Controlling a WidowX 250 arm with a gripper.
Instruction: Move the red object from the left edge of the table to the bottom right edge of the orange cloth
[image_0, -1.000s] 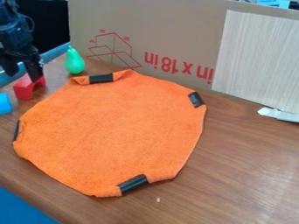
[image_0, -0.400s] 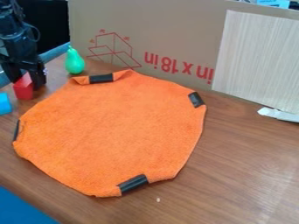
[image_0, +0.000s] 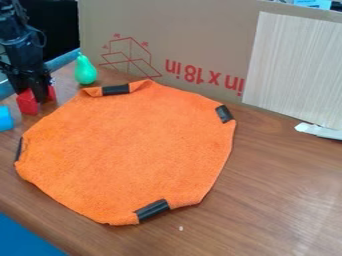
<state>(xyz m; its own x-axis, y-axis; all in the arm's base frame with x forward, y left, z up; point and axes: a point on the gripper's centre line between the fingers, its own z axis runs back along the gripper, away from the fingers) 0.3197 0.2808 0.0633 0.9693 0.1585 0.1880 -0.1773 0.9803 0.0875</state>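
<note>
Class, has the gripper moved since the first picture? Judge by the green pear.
Yes, the gripper is lower in the view, further below the base of the green pear.

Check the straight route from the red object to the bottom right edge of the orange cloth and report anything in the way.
Nothing visible stands in the way: beyond the red object, the route crosses only the orange cloth. The green pear and the blue object are off to either side.
</note>
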